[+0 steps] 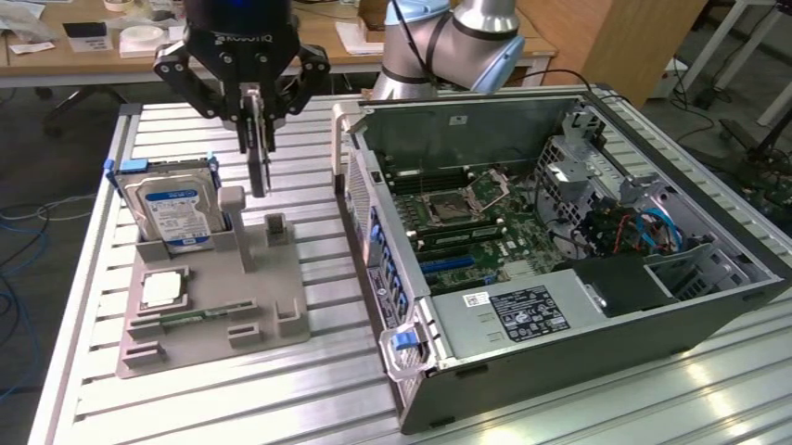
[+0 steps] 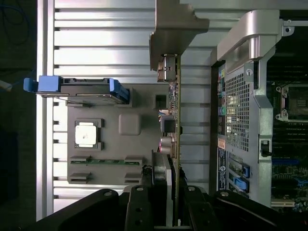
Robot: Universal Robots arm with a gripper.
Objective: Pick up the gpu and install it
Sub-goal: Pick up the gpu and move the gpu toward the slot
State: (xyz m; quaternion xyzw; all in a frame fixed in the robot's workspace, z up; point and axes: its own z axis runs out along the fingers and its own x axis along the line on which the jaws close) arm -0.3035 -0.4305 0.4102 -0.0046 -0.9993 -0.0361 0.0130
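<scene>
I see my gripper (image 1: 254, 116) clenched on the gpu (image 1: 259, 171); the card hangs upright between the jaws, above the gray tray (image 1: 278, 338).

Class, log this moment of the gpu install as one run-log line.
gripper: shut on gpu | gpu: held upright above holder, beside drive | case: open, gpu not installed
</scene>
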